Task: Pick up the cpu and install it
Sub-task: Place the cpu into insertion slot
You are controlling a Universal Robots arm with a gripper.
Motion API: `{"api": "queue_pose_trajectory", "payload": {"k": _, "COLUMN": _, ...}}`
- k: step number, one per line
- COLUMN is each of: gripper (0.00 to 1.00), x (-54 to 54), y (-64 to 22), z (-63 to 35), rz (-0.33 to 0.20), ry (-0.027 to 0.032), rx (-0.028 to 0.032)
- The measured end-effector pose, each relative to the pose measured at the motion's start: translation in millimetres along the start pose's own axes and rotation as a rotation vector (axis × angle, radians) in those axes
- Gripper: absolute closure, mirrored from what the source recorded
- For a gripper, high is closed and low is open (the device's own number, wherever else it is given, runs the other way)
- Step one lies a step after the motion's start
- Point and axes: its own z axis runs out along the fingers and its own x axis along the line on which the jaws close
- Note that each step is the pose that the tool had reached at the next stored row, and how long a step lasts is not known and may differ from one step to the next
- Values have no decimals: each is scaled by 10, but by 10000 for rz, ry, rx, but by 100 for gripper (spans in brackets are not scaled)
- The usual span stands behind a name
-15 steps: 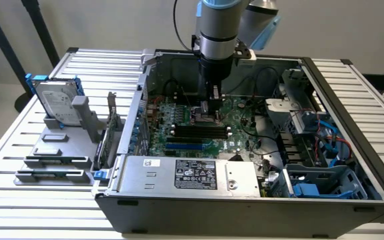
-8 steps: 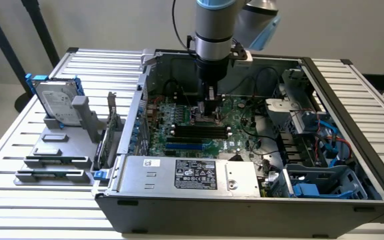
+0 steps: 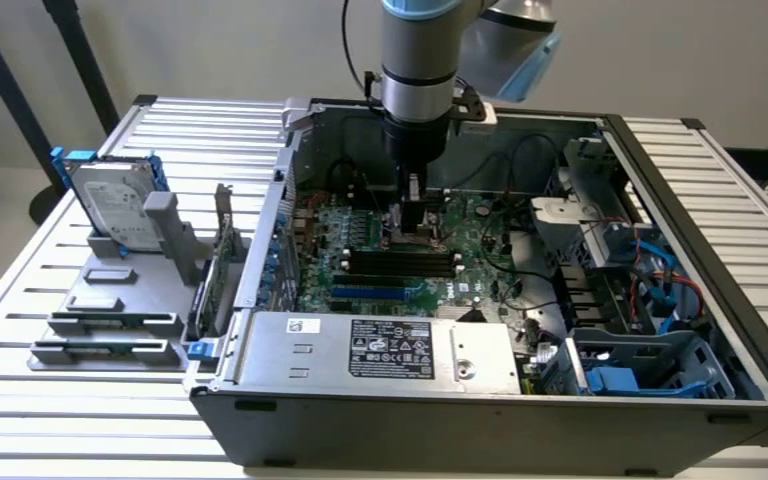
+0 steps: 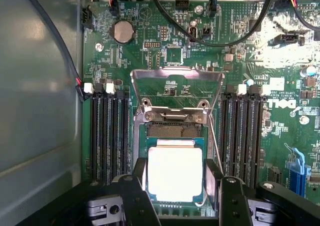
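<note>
now, upper middle of the exterior view, the gripper clamps the chip over its socket; any skew could bend pins.

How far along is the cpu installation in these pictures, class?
Done: the cpu is picked up, gripped by the gripper. In hand: it hangs over the open socket, whose contacts partly show. Left: it looks not yet seated, and the load plate stands open.

This looks like a robotics lab or test workshop. A silver-and-grey industrial robot arm reaches into an open grey metal desktop computer case on a slatted aluminium bench. A grey plastic parts fixture sits beside the case, and a plain pale wall stands behind.
</note>
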Motion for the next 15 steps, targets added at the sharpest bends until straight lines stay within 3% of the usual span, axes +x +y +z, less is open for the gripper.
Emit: {"api": "queue_pose_trajectory", "payload": {"k": 15, "gripper": 45, "x": 5, "y": 14, "z": 147, "rz": 174, "ry": -4, "rx": -23}}
